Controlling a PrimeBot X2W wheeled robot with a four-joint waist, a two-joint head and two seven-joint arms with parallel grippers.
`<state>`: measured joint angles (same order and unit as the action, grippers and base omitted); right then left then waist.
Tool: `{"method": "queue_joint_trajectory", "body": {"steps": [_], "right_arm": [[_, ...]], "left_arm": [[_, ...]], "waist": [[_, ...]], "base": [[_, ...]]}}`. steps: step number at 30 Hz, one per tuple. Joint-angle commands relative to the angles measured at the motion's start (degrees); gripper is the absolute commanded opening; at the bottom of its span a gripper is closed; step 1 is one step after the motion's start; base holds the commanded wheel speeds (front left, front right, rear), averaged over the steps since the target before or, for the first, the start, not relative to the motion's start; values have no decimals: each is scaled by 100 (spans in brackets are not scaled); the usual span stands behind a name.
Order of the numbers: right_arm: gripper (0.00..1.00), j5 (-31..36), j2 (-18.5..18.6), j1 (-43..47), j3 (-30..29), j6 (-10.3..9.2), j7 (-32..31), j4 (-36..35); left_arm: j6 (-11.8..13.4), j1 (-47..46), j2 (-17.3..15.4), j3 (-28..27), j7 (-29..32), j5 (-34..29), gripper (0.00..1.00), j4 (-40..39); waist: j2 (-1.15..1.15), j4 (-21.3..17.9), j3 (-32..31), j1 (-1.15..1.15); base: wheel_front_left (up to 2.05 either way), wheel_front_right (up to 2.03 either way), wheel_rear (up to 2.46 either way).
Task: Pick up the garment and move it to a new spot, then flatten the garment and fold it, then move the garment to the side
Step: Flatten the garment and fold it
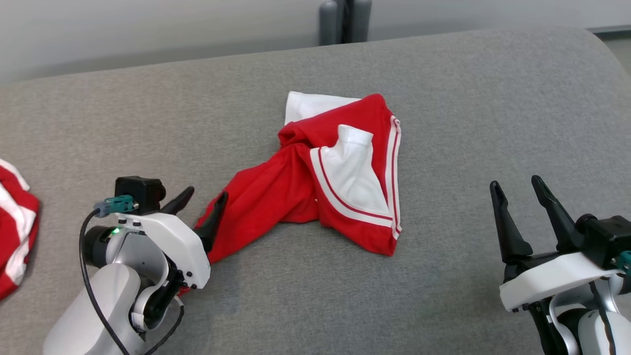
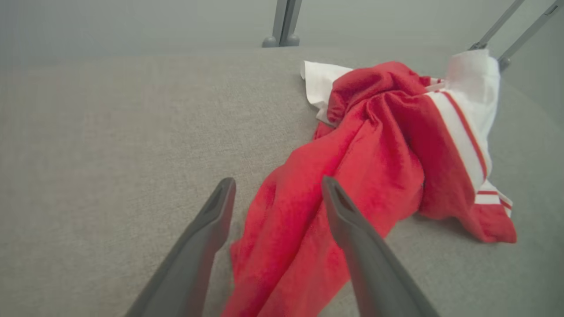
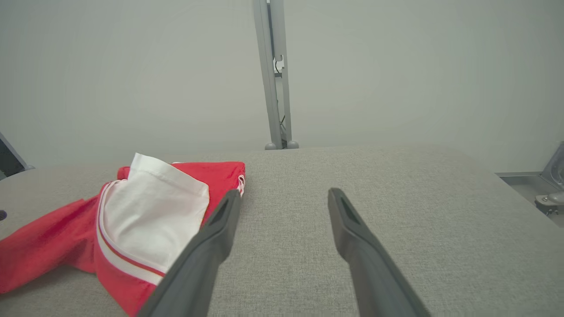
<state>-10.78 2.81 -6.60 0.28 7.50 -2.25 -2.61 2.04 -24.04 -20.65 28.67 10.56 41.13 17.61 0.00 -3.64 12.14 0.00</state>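
A crumpled red garment (image 1: 315,172) with white panels and white stripes lies in a heap on the grey padded table (image 1: 443,98). One red end trails toward the near left. My left gripper (image 1: 201,202) stands open at that trailing end, its fingers astride the red cloth (image 2: 299,211) without closing on it. My right gripper (image 1: 517,190) is open at the near right, well clear of the garment (image 3: 145,220), with bare grey cloth between its fingers.
Another red and white cloth (image 1: 15,227) lies at the table's left edge. A grey metal post (image 1: 345,19) stands behind the far edge. The table's right edge (image 3: 520,193) drops off to the floor.
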Motion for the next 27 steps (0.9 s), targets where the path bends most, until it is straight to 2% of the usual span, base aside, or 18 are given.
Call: {"method": "queue_joint_trajectory", "body": {"steps": [1, 5, 6, 7, 8, 15, 18, 22, 27], "right_arm": [[100, -38, 28, -62, -22, -2, 43, 34], [100, -77, 26, -88, -55, -2, 103, 73], [100, -71, 26, -88, -74, -2, 121, 76], [100, -67, 26, -98, -84, -2, 137, 75], [100, -65, 26, -107, -100, -2, 143, 83], [100, 0, 26, -168, -190, -2, 161, 113], [100, -2, 26, -201, -250, -2, 163, 110], [100, 14, 26, -199, -307, -2, 173, 72], [100, -21, 26, -143, -401, -2, 153, 30]], "left_arm": [[-76, -132, 10, 18, 37, 42, 100, 133], [-295, -267, 62, 126, 116, 80, 100, 564], [-326, -293, 85, 108, 89, 125, 84, 637], [-353, -334, 87, 107, 58, 121, 26, 712], [-372, -365, 71, 131, 61, 89, 0, 789], [-207, -800, -23, 62, -746, -403, 0, 705], [-91, -996, -50, 93, -1090, -686, 0, 420], [215, -1120, -216, 252, -1421, -1301, 0, -212], [662, -436, -333, 451, -1413, -1599, 0, -994]], "waist": [[0, -117, 94, 0], [0, -217, 180, 0], [0, -227, 192, 0], [0, -238, 210, 0], [0, -246, 221, 0], [0, -219, 235, 0], [0, -153, 199, 0], [0, -79, 136, 0], [0, 7, 135, 0]], "base": [[0, 0, 0], [0, 0, 0], [0, 0, 0], [0, 0, 0], [0, 0, 0], [0, 0, 0], [0, 0, 0], [0, 0, 0], [0, 0, 0]]}}
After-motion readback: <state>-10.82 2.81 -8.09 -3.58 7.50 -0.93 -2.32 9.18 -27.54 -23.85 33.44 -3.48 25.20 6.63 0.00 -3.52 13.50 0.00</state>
